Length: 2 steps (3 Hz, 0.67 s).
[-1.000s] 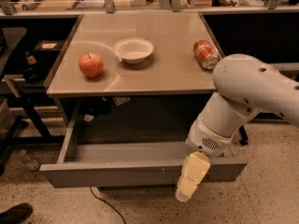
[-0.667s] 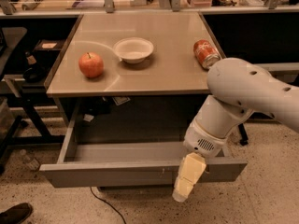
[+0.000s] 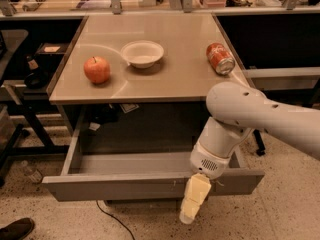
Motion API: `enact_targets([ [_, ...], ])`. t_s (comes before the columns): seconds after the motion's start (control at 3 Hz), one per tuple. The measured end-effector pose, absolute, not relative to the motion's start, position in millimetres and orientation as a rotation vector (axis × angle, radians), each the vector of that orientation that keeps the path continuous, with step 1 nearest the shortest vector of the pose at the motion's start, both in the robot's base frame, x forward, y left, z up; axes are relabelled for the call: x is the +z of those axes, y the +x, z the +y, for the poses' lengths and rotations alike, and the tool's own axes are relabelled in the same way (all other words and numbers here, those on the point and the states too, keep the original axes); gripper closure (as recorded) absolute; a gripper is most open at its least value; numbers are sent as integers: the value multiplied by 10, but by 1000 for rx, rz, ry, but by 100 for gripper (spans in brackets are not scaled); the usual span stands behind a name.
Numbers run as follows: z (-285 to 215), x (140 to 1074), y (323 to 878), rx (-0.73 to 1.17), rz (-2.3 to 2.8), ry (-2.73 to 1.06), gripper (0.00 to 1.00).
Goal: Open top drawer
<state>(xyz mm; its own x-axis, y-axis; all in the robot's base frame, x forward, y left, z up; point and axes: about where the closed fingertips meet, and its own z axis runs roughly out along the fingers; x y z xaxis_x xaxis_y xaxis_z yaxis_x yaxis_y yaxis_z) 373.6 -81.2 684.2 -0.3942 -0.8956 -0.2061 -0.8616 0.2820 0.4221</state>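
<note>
Claw [image 3: 194, 206] (open or closed, unclear) at front of pulled-out top drawer [image 3: 115, 188], white bowl [image 3: 142, 53] on table [image 3: 175, 79].

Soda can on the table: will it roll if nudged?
Probably rolls: the soda can lies on its side near the table edge. Looks light, likely dentable. The tool hangs at the front of the open top drawer.

The top drawer [image 3: 120, 188] stands open beneath the table [image 3: 175, 84]. The gripper [image 3: 194, 204] points downward against the drawer front, right of centre. The tabletop carries an apple [image 3: 97, 69], a bowl [image 3: 142, 53] and a can [image 3: 220, 58] lying on its side.
</note>
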Motion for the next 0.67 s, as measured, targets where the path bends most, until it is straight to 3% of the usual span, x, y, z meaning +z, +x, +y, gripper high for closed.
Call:
enact_targets([
  [0.67,-814,6706,3622,-738,-2393,1694,0],
])
